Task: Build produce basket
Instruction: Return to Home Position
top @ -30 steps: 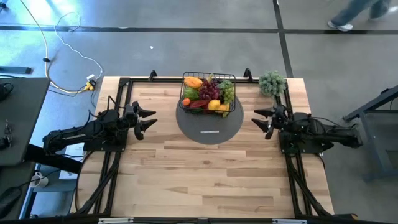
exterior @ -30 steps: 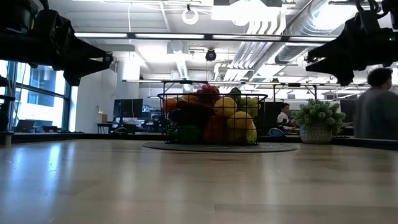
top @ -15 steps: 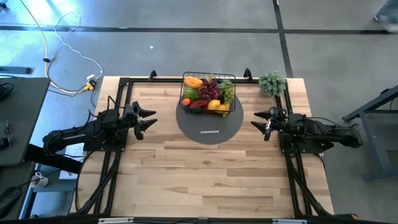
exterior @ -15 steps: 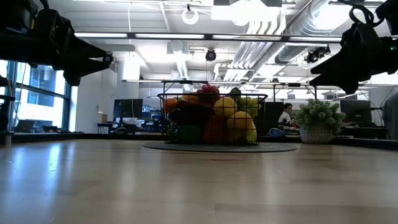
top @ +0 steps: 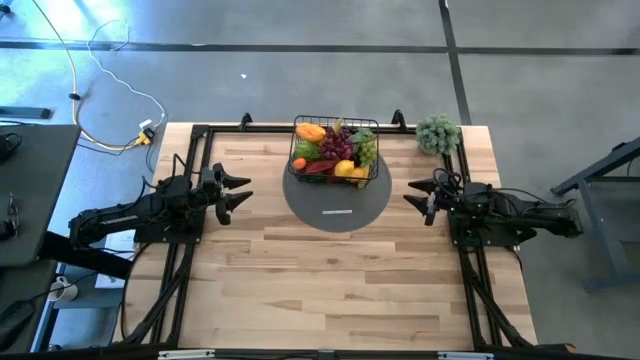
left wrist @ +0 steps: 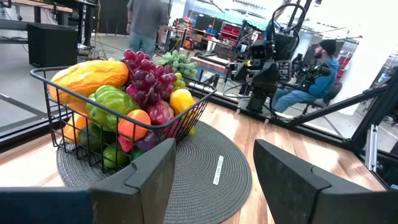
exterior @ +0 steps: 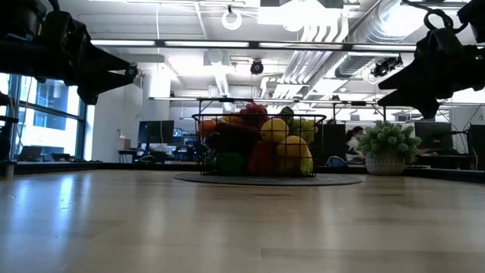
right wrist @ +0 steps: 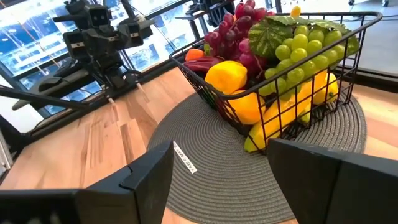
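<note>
The basket (top: 336, 121), heaped with produce (top: 335, 150), sits on the grey mat (top: 337, 205) at the table's far middle, while my left gripper (top: 245, 190) and right gripper (top: 410, 192) hover well apart on its near left and right, jaws part open, holding and touching nothing.

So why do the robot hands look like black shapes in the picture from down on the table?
In the low view the bright ceiling lights shine from behind, so the left gripper and the right gripper show as dark outlines, and the table carries a pale sheen. In the left wrist view the fruit in the basket is brightly lit.
</note>
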Motion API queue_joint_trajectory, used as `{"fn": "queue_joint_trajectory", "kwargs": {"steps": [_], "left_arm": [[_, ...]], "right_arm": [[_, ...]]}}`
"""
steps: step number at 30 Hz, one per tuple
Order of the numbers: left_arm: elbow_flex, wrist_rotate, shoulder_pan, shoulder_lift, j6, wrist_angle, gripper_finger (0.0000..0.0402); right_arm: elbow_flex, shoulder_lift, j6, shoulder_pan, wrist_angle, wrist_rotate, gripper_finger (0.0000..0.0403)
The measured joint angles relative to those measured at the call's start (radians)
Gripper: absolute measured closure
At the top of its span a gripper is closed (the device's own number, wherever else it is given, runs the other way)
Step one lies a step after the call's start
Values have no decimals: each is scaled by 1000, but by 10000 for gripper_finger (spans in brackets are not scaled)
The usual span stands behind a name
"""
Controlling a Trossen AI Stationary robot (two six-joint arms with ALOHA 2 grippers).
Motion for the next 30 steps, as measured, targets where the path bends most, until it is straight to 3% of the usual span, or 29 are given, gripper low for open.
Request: {"fn": "queue_joint_trajectory", "kwargs": {"steps": [30], "left_arm": [[0, 0, 0, 0, 0, 0, 196]], "right_arm": [[0, 0, 7, 0, 0, 0, 162]]}}
